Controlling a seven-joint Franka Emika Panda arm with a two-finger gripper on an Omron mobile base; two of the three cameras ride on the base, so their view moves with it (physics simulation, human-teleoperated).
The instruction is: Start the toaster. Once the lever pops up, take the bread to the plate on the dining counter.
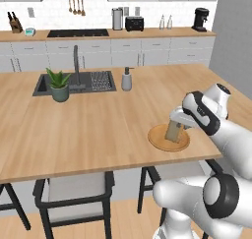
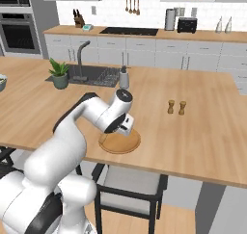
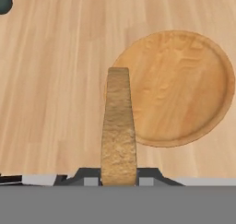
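Your gripper (image 1: 178, 121) is clamped on the bread (image 1: 173, 131), slice held on edge, hanging just over the plate (image 1: 158, 140) near the front edge of the dining counter (image 1: 98, 120). In the hand view the bread (image 3: 118, 126) lines up over the plate's (image 3: 184, 89) left rim, not its middle. Nudge the hand toward plate centre first, then lower until the bottom crust is near the wood. Let go only then, so it tips flat inside the rim. Don't drop from height.
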